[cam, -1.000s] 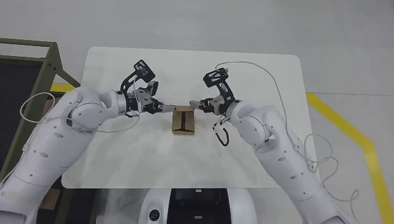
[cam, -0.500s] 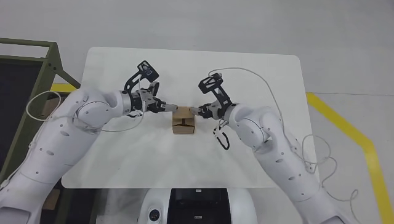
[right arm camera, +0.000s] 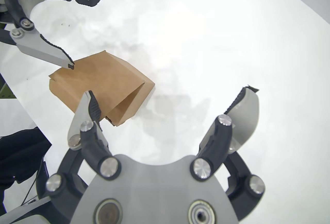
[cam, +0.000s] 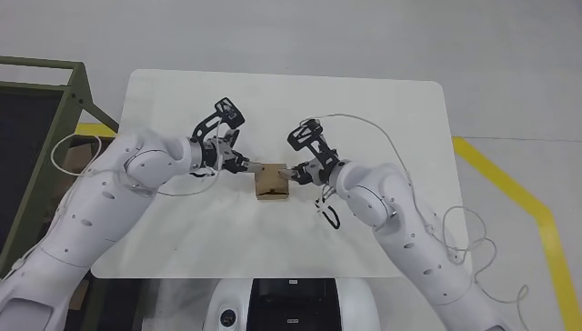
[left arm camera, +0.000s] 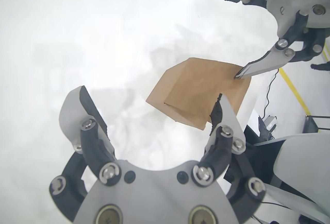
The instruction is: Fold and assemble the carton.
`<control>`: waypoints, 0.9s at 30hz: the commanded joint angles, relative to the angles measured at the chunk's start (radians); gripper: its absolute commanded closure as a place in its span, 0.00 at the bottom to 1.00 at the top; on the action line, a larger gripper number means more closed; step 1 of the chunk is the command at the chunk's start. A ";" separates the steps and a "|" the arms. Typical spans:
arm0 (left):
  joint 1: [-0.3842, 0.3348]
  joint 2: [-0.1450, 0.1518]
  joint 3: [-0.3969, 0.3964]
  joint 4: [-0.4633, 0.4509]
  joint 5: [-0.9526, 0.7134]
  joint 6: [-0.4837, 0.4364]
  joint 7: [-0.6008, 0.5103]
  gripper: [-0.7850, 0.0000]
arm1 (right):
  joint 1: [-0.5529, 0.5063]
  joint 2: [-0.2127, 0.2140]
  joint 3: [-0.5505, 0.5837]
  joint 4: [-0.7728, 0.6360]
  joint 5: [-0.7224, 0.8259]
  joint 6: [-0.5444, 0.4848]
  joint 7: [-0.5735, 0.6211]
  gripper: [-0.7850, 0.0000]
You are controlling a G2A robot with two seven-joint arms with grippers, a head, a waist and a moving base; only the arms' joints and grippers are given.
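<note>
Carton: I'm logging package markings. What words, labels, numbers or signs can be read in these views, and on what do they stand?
None. The carton shows plain brown faces with no print in any view, and nothing around it carries lettering that can be read.

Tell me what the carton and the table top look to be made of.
The carton looks like thin brown cardboard, matte, with sharp fold creases and raw cut edges. The table is white, smooth, faintly glossy, showing blurred reflections: perhaps laminate or painted board.
</note>
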 commanded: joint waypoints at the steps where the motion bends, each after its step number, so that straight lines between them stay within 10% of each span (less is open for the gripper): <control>1: -0.005 -0.003 0.010 0.004 0.004 -0.001 -0.003 0.00 | -0.003 0.000 -0.002 0.004 -0.002 -0.001 -0.002 0.00; 27: -0.051 -0.034 0.094 0.008 0.146 -0.028 -0.046 0.00 | -0.040 0.006 -0.044 -0.025 -0.110 -0.080 -0.032 0.00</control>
